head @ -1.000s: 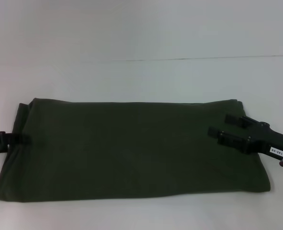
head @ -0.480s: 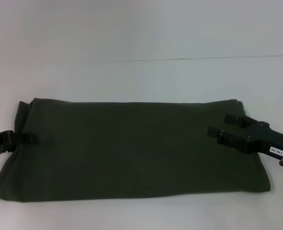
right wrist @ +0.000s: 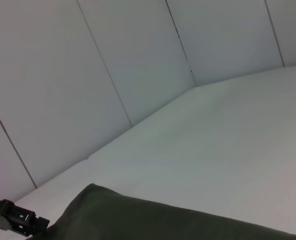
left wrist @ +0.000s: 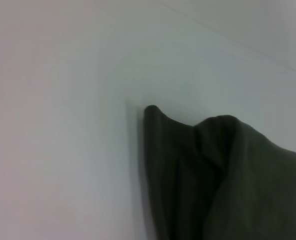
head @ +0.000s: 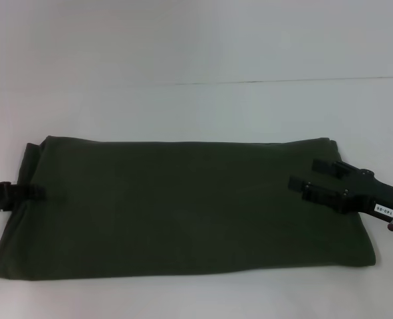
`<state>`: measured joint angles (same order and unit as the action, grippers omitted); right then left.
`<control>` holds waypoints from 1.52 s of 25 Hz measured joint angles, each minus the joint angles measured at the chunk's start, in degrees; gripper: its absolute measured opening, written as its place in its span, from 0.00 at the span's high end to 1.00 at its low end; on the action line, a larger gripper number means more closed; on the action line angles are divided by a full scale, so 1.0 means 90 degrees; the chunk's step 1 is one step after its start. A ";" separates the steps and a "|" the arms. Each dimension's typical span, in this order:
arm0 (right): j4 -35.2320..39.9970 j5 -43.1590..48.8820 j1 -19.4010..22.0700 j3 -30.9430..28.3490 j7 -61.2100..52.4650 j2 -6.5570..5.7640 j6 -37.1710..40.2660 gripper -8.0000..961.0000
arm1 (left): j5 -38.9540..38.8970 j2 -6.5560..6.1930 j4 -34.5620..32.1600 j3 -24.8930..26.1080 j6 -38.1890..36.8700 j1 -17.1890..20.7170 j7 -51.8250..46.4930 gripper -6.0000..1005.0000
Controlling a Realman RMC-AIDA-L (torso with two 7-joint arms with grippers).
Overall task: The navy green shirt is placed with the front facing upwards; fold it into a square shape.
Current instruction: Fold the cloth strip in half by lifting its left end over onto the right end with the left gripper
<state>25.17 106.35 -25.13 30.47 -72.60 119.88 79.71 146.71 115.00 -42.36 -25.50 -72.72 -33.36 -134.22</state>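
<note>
- The right gripper (head: 310, 177) sits over the right end of the shirt (head: 183, 206). Its two black fingers (head: 319, 191) are spread apart, with nothing held between them.
- The left gripper (head: 28, 193) is at the left edge of the shirt. Its tip touches the cloth there, but I cannot tell if it is open or pinching.
- The shirt lies flat on the white table (head: 196, 113), near the front. It is already folded into a long, wide strip, and no print shows on top.
- So the long folds look done. I think the step now is folding one end over the other.
- Next, each gripper needs a good hold on its end, and the ends should line up to make a square.
</note>
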 joint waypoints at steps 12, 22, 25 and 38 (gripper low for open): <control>-0.0003 0.0000 -0.0008 0.0003 -0.0009 0.0000 0.0010 0.04 | 0.0047 -0.0005 -0.0061 -0.0002 0.0020 0.0033 -0.0008 0.21; -0.0004 0.0000 -0.0006 0.0003 -0.0010 0.0000 0.0003 0.04 | 0.0047 0.0034 -0.0036 -0.0030 -0.0001 -0.0017 -0.0008 0.22; -0.0004 0.0000 -0.0004 0.0003 -0.0011 0.0000 0.0009 0.04 | 0.0024 0.0047 -0.0012 -0.0139 -0.0002 -0.0035 -0.0006 0.23; -0.0004 0.0000 -0.0003 0.0003 -0.0030 0.0000 0.0026 0.04 | 0.0031 0.0048 -0.0051 -0.0178 0.0081 -0.0040 -0.0030 0.24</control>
<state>25.13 106.35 -25.16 30.50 -72.87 119.88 79.95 146.99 115.43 -42.82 -27.09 -71.99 -33.72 -134.49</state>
